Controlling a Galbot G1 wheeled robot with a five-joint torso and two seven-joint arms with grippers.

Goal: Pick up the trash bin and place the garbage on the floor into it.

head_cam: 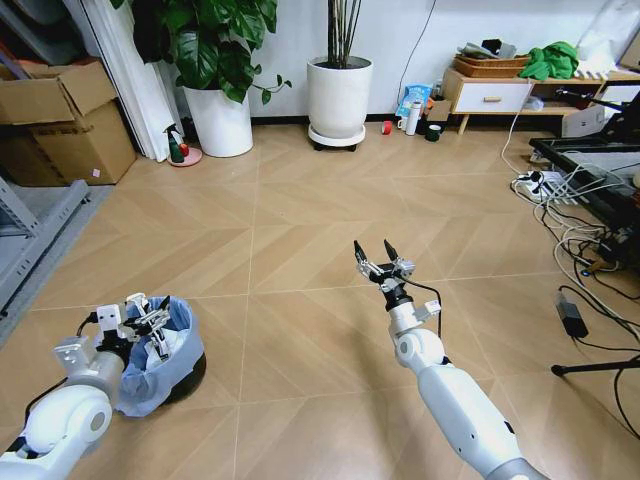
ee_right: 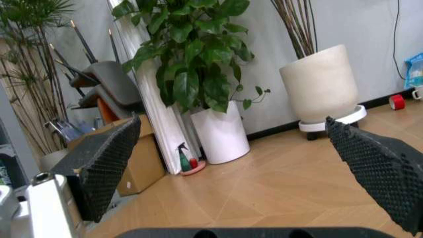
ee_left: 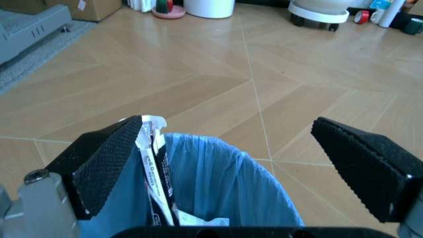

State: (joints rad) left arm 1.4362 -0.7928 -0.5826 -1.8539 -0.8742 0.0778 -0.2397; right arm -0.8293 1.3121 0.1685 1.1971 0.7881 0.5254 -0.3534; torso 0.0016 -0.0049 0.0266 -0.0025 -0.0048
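Note:
The trash bin (head_cam: 170, 365), a small dark bin lined with a crinkly light-blue bag, stands on the wooden floor at the lower left. My left gripper (head_cam: 148, 325) hovers over its near rim, open, with one finger (ee_left: 109, 163) beside the bag's edge (ee_left: 218, 173). Inside the bin lies garbage: a thin black-white strip (ee_left: 155, 183) leaning near that finger and a white scrap (ee_left: 195, 218). My right gripper (head_cam: 378, 262) is held above bare floor in the middle, open with nothing between its fingers (ee_right: 106, 158).
Two white plant pots (head_cam: 338, 95) (head_cam: 222, 120) stand at the back wall, with a green spray bottle (head_cam: 177, 147) on a pink dish beside them. Cardboard boxes (head_cam: 60, 120) and a grey rack sit left. Cables and a power strip (head_cam: 545, 185) lie right.

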